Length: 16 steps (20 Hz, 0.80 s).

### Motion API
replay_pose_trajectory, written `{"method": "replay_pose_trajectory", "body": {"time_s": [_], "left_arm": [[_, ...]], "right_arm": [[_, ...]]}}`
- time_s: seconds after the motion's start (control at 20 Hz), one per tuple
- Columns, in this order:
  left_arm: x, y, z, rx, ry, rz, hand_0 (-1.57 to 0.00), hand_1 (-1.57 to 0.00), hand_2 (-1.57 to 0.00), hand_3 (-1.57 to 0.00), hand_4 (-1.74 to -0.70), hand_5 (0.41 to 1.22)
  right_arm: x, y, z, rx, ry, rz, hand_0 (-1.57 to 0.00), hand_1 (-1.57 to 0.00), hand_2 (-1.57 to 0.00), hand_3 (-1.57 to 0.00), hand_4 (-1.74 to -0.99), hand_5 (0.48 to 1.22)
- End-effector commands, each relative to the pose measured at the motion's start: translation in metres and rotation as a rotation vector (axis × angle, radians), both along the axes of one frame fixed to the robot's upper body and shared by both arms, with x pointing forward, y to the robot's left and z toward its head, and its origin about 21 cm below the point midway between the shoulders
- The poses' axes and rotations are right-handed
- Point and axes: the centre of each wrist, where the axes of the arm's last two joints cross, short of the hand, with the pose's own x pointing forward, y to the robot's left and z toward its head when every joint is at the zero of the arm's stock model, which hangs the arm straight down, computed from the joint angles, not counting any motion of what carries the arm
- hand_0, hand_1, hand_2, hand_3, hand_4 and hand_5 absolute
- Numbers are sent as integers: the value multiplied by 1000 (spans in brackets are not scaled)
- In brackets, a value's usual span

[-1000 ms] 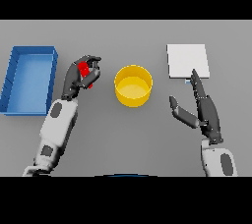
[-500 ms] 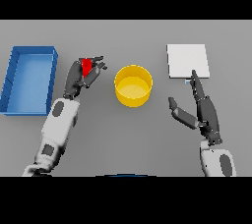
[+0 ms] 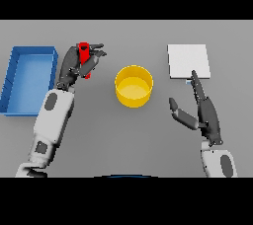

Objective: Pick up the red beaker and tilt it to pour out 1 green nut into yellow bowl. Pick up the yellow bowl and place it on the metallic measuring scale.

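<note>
My left hand (image 3: 74, 65) is curled round the red beaker (image 3: 85, 55), holding it above the table to the left of the yellow bowl (image 3: 134, 86). The beaker's top sticks out above my fingers. The bowl stands upright at the table's middle, apart from both hands. The pale, flat metallic scale (image 3: 188, 60) lies at the right rear. My right hand (image 3: 205, 111) hovers open just in front of the scale, fingers straight and thumb spread toward the bowl. No green nut shows.
A blue rectangular bin (image 3: 27, 78) lies at the table's left side, close beside my left forearm.
My left hand has lifted the red beaker and carried it farther from me. The right hand, bowl and scale have stayed put.
</note>
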Motion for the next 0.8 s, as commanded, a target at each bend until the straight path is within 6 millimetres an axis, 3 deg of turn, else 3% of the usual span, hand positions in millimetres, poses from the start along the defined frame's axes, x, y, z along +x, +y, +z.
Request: {"method": "replay_pose_trajectory", "body": {"time_s": [0.0, 0.15, 0.35, 0.5, 0.75], "left_arm": [[1, 3, 2, 22, -1, -4, -1556, -1557, -1558, -1553, -1724, 1133], [7, 12, 9, 89, 2, -15, -1556, -1557, -1558, -1553, -1724, 1139], [12, 17, 29, 326, -42, -74, -1565, -1565, -1566, -1563, -1734, 1124], [15, 8, 46, 531, -57, -137, -1568, -1568, -1568, -1567, -1737, 1125], [18, -22, 65, 851, -110, -233, -1570, -1570, -1570, -1570, -1740, 1147]], "right_arm": [[0, 0, -1, -8, -15, 6, 1, 1, 1, 1, -1219, 659], [1, 2, 0, -16, -16, 8, 1, 1, 1, 1, -1219, 661], [-3, -2, 1, -26, -6, -6, 1, 1, 1, 1, -1199, 658], [-1, 0, 3, -27, 7, 3, 1, 1, 1, 1, -1186, 660], [-1, 1, 4, -13, 20, 9, 1, 1, 1, 1, -1182, 668]]}}
